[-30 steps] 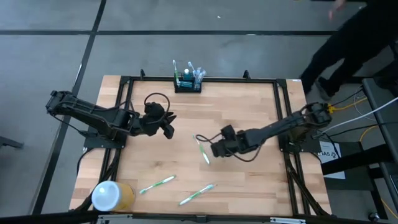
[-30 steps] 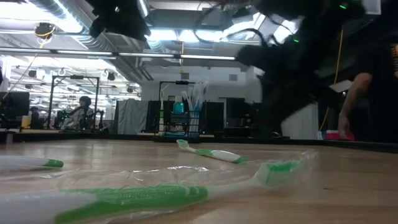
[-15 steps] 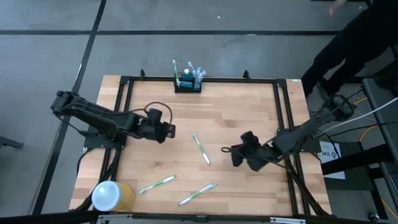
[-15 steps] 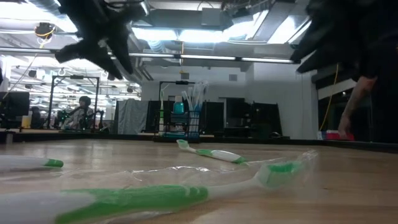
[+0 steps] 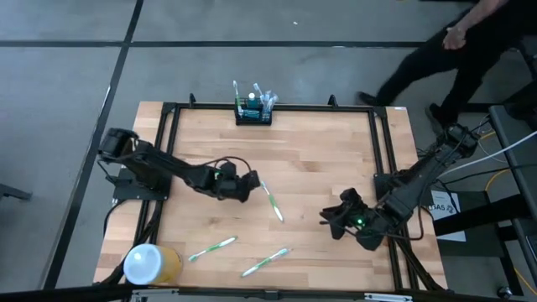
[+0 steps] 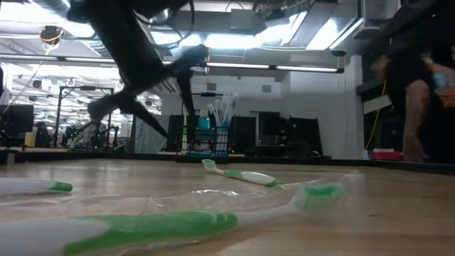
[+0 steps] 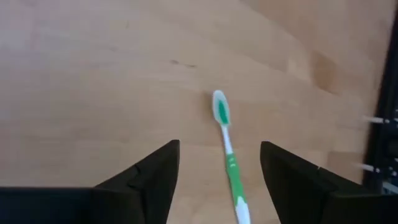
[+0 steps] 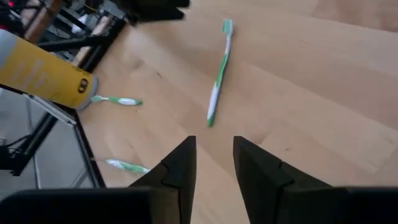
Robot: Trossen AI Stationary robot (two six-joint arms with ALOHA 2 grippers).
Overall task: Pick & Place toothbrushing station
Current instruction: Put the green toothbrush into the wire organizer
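The small black slotted toothbrush holder rack [image 5: 252,115] is standing at the worktop's [image 5: 336,159] far edge, light and rigid, best gripped by its rim. The left tool [image 5: 248,186], fingers spread wide, is hovering beside a thin green-and-white toothbrush [image 5: 271,201] mid-worktop. The right tool [image 5: 331,220], narrowly parted and empty, is waiting near the right edge. A white-and-yellow cylinder [image 5: 151,263] is occupying the near left corner.

The left arm reaches from the table's left edge toward its middle, stretched low and nearly straight, its wrist tipped down. The left gripper [image 5: 244,186] hangs just above the table near the centre, its two dark fingers [image 7: 155,171] spread wide apart with nothing between them. The right arm is folded back at the table's right edge, elbow bent outward past the frame. The right gripper [image 5: 333,220] sits toward the near right corner, fingers [image 8: 180,165] set a narrow gap apart, holding nothing.
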